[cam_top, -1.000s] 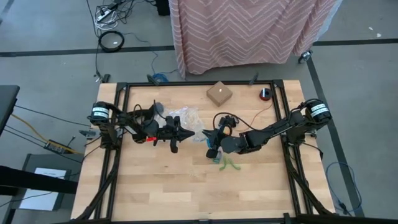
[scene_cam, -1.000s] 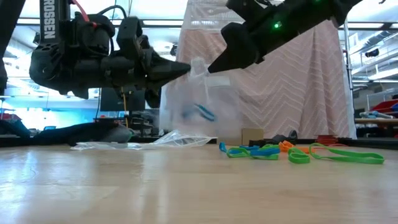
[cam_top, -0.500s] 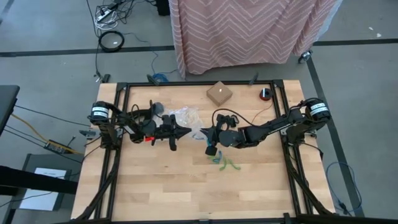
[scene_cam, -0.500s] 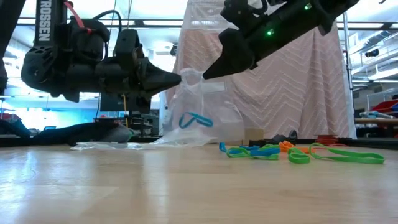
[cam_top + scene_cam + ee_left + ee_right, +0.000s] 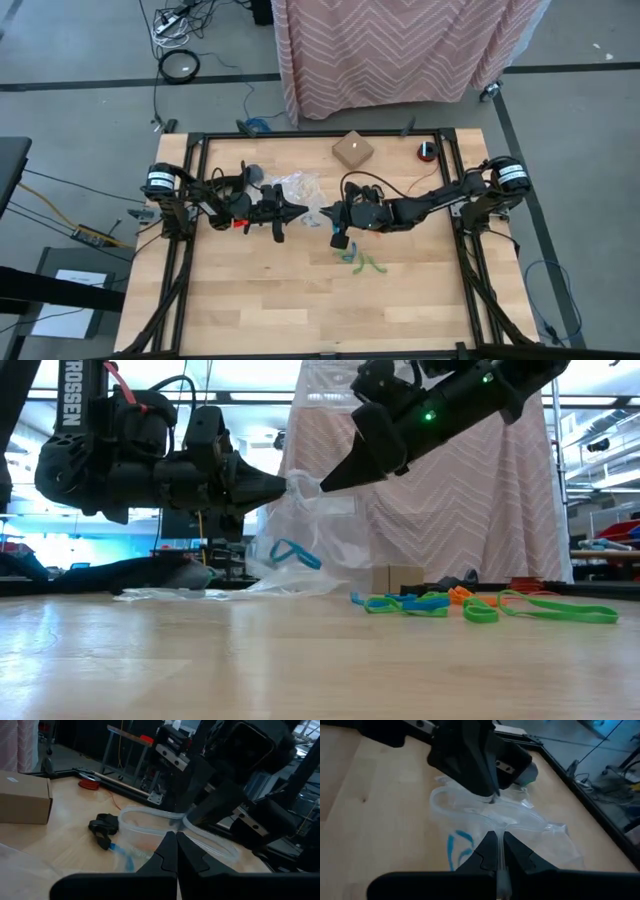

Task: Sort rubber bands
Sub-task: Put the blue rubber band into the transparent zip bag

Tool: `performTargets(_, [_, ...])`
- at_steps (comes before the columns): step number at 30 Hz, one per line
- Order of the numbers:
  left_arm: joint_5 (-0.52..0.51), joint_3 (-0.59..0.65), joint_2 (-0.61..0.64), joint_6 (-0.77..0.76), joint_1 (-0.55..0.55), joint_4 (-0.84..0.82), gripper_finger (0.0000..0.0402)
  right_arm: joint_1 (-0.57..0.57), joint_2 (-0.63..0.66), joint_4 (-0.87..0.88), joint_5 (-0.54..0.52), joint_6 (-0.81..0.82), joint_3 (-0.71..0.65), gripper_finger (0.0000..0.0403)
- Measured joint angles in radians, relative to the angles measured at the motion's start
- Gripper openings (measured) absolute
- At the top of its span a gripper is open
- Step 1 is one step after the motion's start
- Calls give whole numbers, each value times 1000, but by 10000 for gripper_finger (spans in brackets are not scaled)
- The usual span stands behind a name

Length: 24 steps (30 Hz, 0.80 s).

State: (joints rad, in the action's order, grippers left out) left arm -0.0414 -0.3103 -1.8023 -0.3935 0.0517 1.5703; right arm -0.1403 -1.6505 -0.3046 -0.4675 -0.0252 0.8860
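The left pincer (image 5: pixel 285 486) is clenched on one lip of a clear plastic zip bag (image 5: pixel 305 545), held up above the worktop (image 5: pixel 300 660). The right pincer (image 5: pixel 325 485) comes in from the opposite side and is clenched on the other lip of the same bag, so that the two tips nearly meet at the bag's mouth. In the left wrist view the left pincer (image 5: pixel 171 837) pinches the bag's rim (image 5: pixel 150 817), with the right arm's dark fingers gripping the rim just beyond. In the right wrist view the right pincer (image 5: pixel 496 836) nips the near edge of the bag (image 5: pixel 470 810), and the left arm's pincer bites the far edge.

Inside the hanging bag lies a blue rubber band (image 5: pixel 293 553), low in the pouch and clear of the worktop. It shows through the plastic in the right wrist view as well (image 5: pixel 457 847).

On the worktop, beside and beyond the bag, the remaining rubber bands (image 5: pixel 480 605) lie in a loose cluster: green, blue and orange loops, some overlapping. From above they show as a small green patch (image 5: pixel 360 260) just in front of the right pincer (image 5: pixel 330 219).

A second clear bag (image 5: pixel 190 592) lies flat on the worktop behind the left arm. Near the far edge sits a small cardboard box (image 5: pixel 352 151), with a red and black roll (image 5: pixel 427 151) well apart from it.
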Motion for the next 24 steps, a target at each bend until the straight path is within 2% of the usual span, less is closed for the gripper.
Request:
performTargets(11, [-6, 2, 0, 16, 1, -31, 0, 19, 0, -2, 69, -1, 0, 15])
performTargets(17, [-70, 43, 0, 26, 1, -23, 0, 11, 2, 10, 78, -3, 0, 66])
performTargets(24, [-85, 84, 0, 24, 1, 1, 0, -26, 33, 38, 77, -2, -1, 145])
